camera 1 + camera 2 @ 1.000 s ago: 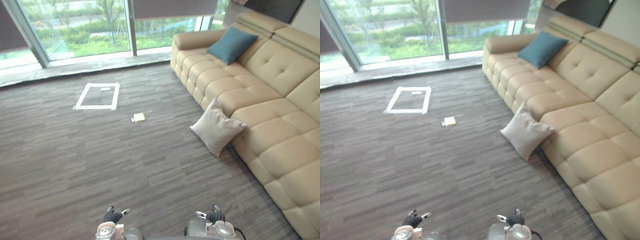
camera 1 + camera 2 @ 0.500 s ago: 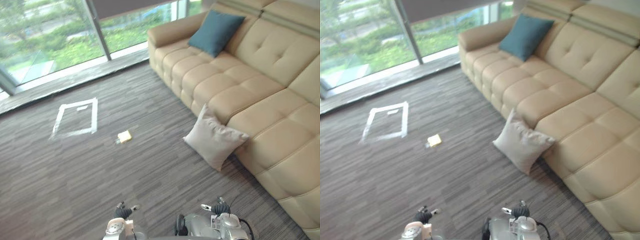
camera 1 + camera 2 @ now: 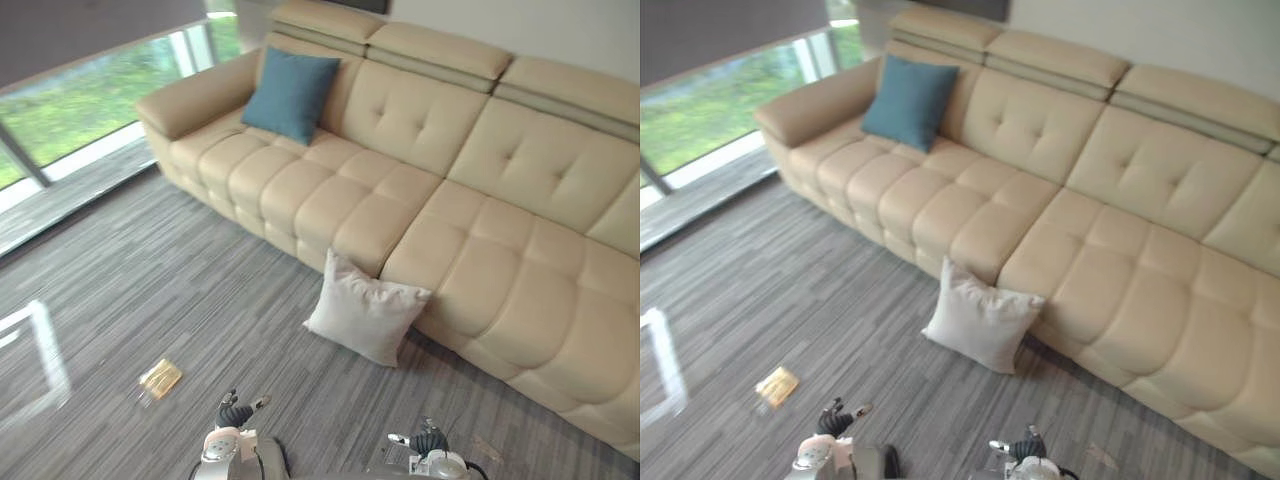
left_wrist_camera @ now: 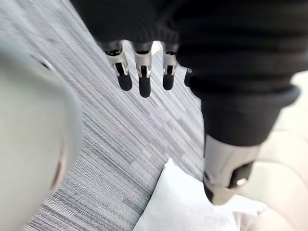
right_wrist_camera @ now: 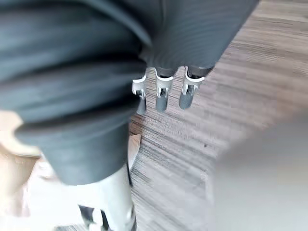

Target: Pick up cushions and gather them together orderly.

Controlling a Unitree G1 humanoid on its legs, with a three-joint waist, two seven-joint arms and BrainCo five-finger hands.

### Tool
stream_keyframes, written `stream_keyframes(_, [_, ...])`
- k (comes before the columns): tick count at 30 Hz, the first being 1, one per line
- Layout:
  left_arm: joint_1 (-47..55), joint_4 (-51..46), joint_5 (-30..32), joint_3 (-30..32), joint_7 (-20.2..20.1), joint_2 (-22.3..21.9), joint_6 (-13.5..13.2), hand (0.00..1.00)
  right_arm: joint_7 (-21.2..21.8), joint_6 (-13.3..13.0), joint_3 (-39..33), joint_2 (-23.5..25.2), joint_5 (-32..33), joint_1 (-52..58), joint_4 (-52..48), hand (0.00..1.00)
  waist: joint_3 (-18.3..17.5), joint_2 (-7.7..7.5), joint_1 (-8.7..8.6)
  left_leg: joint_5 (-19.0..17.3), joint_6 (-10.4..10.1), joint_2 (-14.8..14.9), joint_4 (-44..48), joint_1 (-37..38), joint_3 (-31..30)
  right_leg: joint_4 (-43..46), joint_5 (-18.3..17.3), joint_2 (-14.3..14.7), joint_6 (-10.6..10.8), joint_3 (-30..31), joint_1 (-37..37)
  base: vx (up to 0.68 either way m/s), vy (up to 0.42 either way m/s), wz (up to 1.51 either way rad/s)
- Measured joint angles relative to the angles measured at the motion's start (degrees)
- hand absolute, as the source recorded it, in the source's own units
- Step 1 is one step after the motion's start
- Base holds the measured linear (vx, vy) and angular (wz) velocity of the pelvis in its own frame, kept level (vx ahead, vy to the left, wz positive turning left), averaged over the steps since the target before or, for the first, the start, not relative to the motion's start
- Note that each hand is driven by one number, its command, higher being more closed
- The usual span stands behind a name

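Note:
A white cushion (image 3: 365,315) stands on the carpet, leaning against the front of the beige sofa (image 3: 480,250). It shows again as the white cushion (image 4: 185,207) past my left hand. A teal cushion (image 3: 291,93) rests upright against the sofa's back near its left armrest. My left hand (image 3: 236,412) hangs low at the bottom of the eye views, fingers straight and empty. My right hand (image 3: 428,440) hangs at the bottom right, also open and holding nothing. Both hands are well short of the white cushion.
A small yellow object (image 3: 159,378) lies on the grey carpet to the left of my hands. A white tape mark (image 3: 40,355) runs along the floor at the far left. Tall windows (image 3: 90,95) stand behind the sofa's left end.
The camera has swung to the right: the sofa now fills the middle of the view and the tape square has slid off to the left edge. Both hands hang as before.

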Motion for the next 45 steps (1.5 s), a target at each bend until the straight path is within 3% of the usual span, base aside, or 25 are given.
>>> stream_keyframes(2, [0.0,1.71,-0.04,-2.33,-0.04,0.29,-0.13,0.0,0.13,-0.09,0.63,-1.28,-0.61,-0.87,0.58,0.0,0.01,1.46,-0.26,0.07,-0.09,0.16,-5.58,5.86,3.47,-2.08,-0.95,-2.43,-1.66,-10.31,-2.67,0.29,0.214,-0.66])
stream_keyframes(4, [-0.22,2.98,-0.04,-4.34,-0.09,0.88,-0.14,0.0,0.31,-0.09,0.63,-1.79,-1.01,-2.06,1.47,0.0,-0.09,2.07,-0.84,0.07,-0.09,0.45,-7.56,7.82,4.97,-7.3,-0.9,-2.5,-2.28,-15.8,-5.72,0.28,0.088,-0.44])
stream_keyframes(5, [-0.82,4.35,-0.03,-5.8,-0.09,1.37,-0.07,0.0,0.54,-0.09,0.6,-2.37,-1.0,-3.6,2.35,0.0,0.45,2.9,-1.55,0.07,-0.09,1.02,-8.77,8.79,5.33,-10.99,0.39,-1.15,-4.12,-17.63,-8.43,0.31,-0.019,-0.28])
stream_keyframes(7, [-1.09,5.68,0.04,-6.86,-0.12,1.83,0.34,0.0,0.59,-0.11,0.71,-2.91,-1.01,-4.62,2.47,0.0,1.2,4.0,-2.11,0.07,-0.09,1.82,-8.91,10.07,5.46,-17.92,5.38,2.58,-6.18,-17.31,-10.49,0.34,-0.079,-0.25])
stream_keyframes(8, [-0.78,5.73,0.14,-7.23,-0.18,2.61,0.31,0.0,0.6,-0.14,0.8,-2.83,-1.0,-4.45,3.03,0.0,0.92,2.79,-2.09,-0.02,-0.23,0.39,-8.83,11.51,5.08,-25.19,15.0,4.04,-8.45,-14.74,-10.01,0.42,-0.125,-0.25])
stream_keyframes(9, [-1.64,6.7,0.26,-6.8,-0.17,2.1,0.28,0.0,0.66,-0.54,0.45,-3.86,-0.85,-4.81,3.06,0.0,1.91,4.01,-1.91,-0.6,-1.42,0.52,-8.73,13.71,3.65,-24.19,15.98,4.63,-10.63,-14.23,-8.9,0.42,-0.12,-0.31])
stream_keyframes(10, [-1.53,6.69,0.36,-6.71,-0.21,1.5,0.21,0.0,0.59,-0.55,0.41,-4.45,-1.07,-4.95,3.07,0.0,1.88,5.37,-1.9,-0.32,-1.76,1.18,-8.48,13.95,2.95,-24.2,15.62,5.26,-10.97,-14.1,-8.48,0.32,-0.119,-0.3])
stream_keyframes(11, [-1.44,6.67,0.67,-6.66,-0.26,-0.03,0.12,0.0,0.59,-0.6,-0.29,-5.44,-1.01,-4.84,3.05,0.0,1.78,5.9,-2.09,0.48,-3.04,1.38,-7.23,13.52,2.05,-24.08,13.37,5.17,-10.51,-13.94,-8.48,0.3,-0.142,-0.16])
stream_keyframes(12, [-1.8,6.59,1.1,-6.61,-0.22,-0.42,0.06,0.0,0.55,-0.68,-0.91,-5.69,-0.94,-5.01,2.78,0.0,1.98,7.05,-2.39,0.64,-3.33,1.84,-3.92,12.54,1.14,-23.55,12.16,5.22,-10.6,-14.18,-8.04,0.24,-0.13,0.02])
stream_keyframes(13, [-2.05,6.58,1.14,-6.63,-0.3,-0.51,0.09,0.0,0.55,-0.69,-1.33,-5.69,-0.91,-5.04,2.8,0.0,2.03,7.25,-2.71,0.78,-3.58,2.56,-0.23,11.29,0.26,-23.53,11.56,5.18,-10.6,-14.48,-7.29,0.27,-0.176,0.2])
stream_keyframes(15, [-2.07,5.11,1.12,-5.76,-0.35,-0.95,-0.03,0.0,0.46,-0.35,-2.13,-5.07,-0.96,-4.39,2.97,0.0,2.68,6.21,-2.38,2.02,-6.99,6.69,17.2,5.99,-2.07,-26.24,9.97,6.07,-10.96,-14.61,-1.42,0.24,-0.157,0.12])
stream_keyframes(17, [-1.73,3.57,1.09,-5.6,-0.3,-1.39,-0.39,0.0,0.28,-0.34,-2.2,-5.08,-0.9,-3.43,2.86,0.0,2.67,6.17,-1.78,-0.3,-6.8,8.2,23.29,3.34,-2.61,-27.76,9.01,6.88,-11.09,-13.91,2.07,0.14,-0.043,-0.17])
stream_keyframes(19, [-1.53,2.42,1.03,-5.25,-0.25,-2.0,-0.57,0.0,-0.1,-0.28,-2.56,-4.9,-0.83,-3.03,2.97,0.0,2.54,5.73,-1.63,-2.54,-4.6,6.82,18.85,-0.67,-3.07,-29.53,7.88,6.99,-9.74,-11.93,4.21,0.16,-0.016,-0.45])
stream_keyframes(21, [-1.53,1.83,0.9,-4.46,-0.23,-2.19,-0.64,0.0,-0.32,-0.15,-2.69,-4.76,-0.59,-3.02,3.02,0.0,2.56,5.55,-1.46,-2.66,-4.34,5.07,12.92,-2.03,-5.22,-30.13,7.95,6.96,-9.19,-10.21,4.71,0.16,0.071,-0.66])
stream_keyframes(22, [-1.53,1.51,0.23,-3.61,-0.18,-2.31,-0.67,0.0,-0.64,-0.08,-2.71,-4.68,-0.25,-3.02,3.0,0.0,2.57,5.45,-1.1,-2.21,-3.82,3.01,6.16,-3.23,-9.28,-30.15,7.92,6.82,-8.68,-7.67,5.38,0.22,0.141,-0.81])
stream_keyframes(23, [-1.55,1.52,0.06,-3.52,-0.14,-2.31,-0.72,0.0,-0.74,-0.1,-2.75,-4.63,-0.17,-3.0,3.01,0.0,2.61,5.37,-1.09,-1.52,-3.4,2.11,3.49,-3.23,-11.08,-30.14,7.99,6.73,-8.49,-6.9,5.49,0.26,0.205,-1.0])
stream_keyframes(25, [-1.46,1.65,0.02,-3.52,-0.13,-2.56,-0.74,0.0,-0.94,-0.15,-2.73,-4.64,0.08,-2.45,2.83,0.0,2.31,5.84,-0.97,4.52,-3.89,1.37,-3.66,-2.43,-14.15,-29.47,7.18,7.38,-6.86,-4.4,5.81,0.2,0.182,-0.71])
stream_keyframes(26, [-1.68,2.09,0.03,-3.44,-0.16,-2.44,-0.74,0.0,-1.1,-0.08,-2.78,-3.89,0.2,-2.34,3.03,0.0,1.63,5.3,-0.49,6.32,-3.74,1.06,-3.69,-1.01,-13.14,-29.45,6.89,7.0,-5.75,-2.72,6.53,0.25,0.197,-0.57])
stream_keyframes(27, [-1.57,2.74,0.08,-3.41,-0.17,-1.91,-0.59,0.0,-1.14,-0.19,-2.82,-2.93,0.19,-1.49,2.79,0.0,0.49,3.6,-0.67,5.99,-3.21,0.16,-5.14,0.03,-12.08,-30.87,6.89,5.93,-5.12,-2.45,7.22,0.25,0.202,-0.45])
stream_keyframes(29, [-1.57,3.07,0.09,-3.46,-0.23,-1.26,-0.55,0.0,-1.27,-0.41,-2.98,-0.66,0.18,-0.71,2.91,0.0,-0.55,1.6,-0.63,5.97,-3.13,-1.23,-6.95,1.23,-11.54,-32.79,7.07,4.65,-4.38,-2.43,8.59,0.26,0.193,-0.07])
stream_keyframes(31, [-1.54,3.21,0.14,-3.52,-0.29,-1.06,-0.56,0.0,-1.23,-0.43,-3.0,0.29,0.14,-0.37,3.11,0.0,-0.89,0.88,-0.54,5.97,-3.11,-1.91,-8.37,2.9,-11.32,-34.56,7.42,4.09,-3.78,-2.72,10.26,0.19,0.109,-0.01])
stream_keyframes(35, [-1.31,3.73,0.17,-3.54,-0.27,-1.31,-0.54,0.0,-1.37,-0.67,-5.09,0.67,0.27,-0.17,2.98,0.0,-1.28,1.66,-0.36,5.97,-3.1,-2.32,-10.06,5.08,-10.16,-35.74,7.34,3.76,-3.65,-2.43,11.83,0.09,0.016,-0.1])
stream_keyframes(39, [-1.25,4.32,0.13,-3.64,-0.08,-2.31,-0.54,0.0,-1.8,-1.08,-5.91,-0.88,0.99,-0.08,3.08,0.0,-1.66,3.95,-0.47,6.1,-3.0,-1.42,-12.46,6.18,-10.09,-36.32,7.36,4.91,-3.68,-2.35,11.83,0.02,-0.055,-0.04])
stream_keyframes(43, [-0.98,4.13,-0.1,-3.5,0.23,-2.75,-0.61,0.0,-2.72,-1.15,-6.85,-1.32,1.92,-0.18,3.47,0.0,-1.58,4.9,-0.19,6.6,-3.23,-0.68,-13.66,6.44,-9.52,-35.25,7.21,5.65,-3.91,-2.32,10.84,-0.01,-0.056,-0.04])
stream_keyframes(45, [-1.28,3.74,-0.8,-3.36,1.4,-2.41,-0.6,0.0,-3.44,-1.17,-6.73,-1.76,2.53,-1.01,3.19,0.0,-0.88,4.51,-0.02,6.69,-3.29,-0.6,-12.68,3.68,-8.84,-30.94,5.75,5.43,-4.12,-2.05,6.19,-0.09,-0.048,-0.16])
